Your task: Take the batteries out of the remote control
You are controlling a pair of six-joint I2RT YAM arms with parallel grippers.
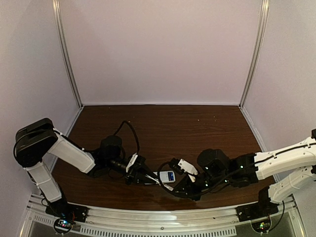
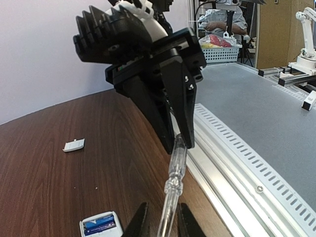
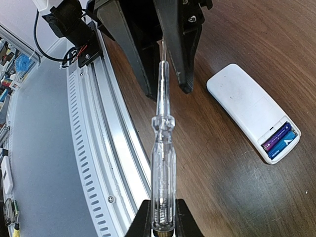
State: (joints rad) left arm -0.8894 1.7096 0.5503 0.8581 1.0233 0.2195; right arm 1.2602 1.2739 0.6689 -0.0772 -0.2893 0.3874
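The white remote control (image 3: 244, 103) lies on the wooden table with its battery bay uncovered. Two batteries (image 3: 281, 139), one blue and one dark, sit inside the bay (image 2: 100, 223). My right gripper (image 3: 162, 219) is shut on the handle end of a clear screwdriver (image 3: 162, 148), held above the table beside the remote. My left gripper (image 2: 163, 224) straddles the screwdriver's thin end. Its fingers (image 3: 180, 59) stand close on both sides with small gaps showing. In the top view both grippers meet near the table's front edge by the remote control (image 1: 167, 177).
A small white cover piece (image 2: 74, 145) lies flat on the table, apart from the remote. The perforated metal rail (image 3: 98, 148) runs along the table's near edge right beside the screwdriver. White walls enclose the far side and both flanks.
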